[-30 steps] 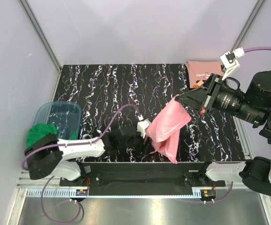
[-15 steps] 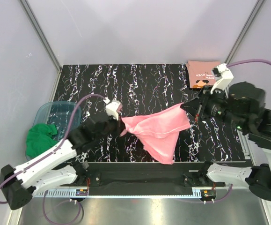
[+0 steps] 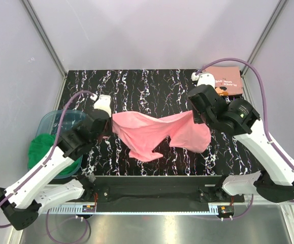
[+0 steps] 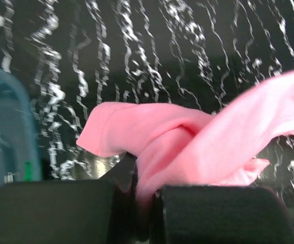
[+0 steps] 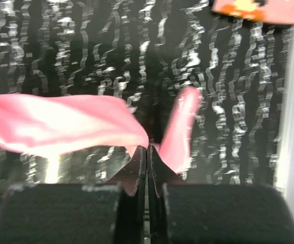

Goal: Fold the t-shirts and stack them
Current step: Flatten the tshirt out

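My left gripper and right gripper are both clamped on the pink t-shirt - it's hanging stretched between them over the table.

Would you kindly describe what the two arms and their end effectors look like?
The left arm and right arm have white shells and black joints. A purple cable loops to each white wrist module. The left end effector and right end effector are black and blocky.
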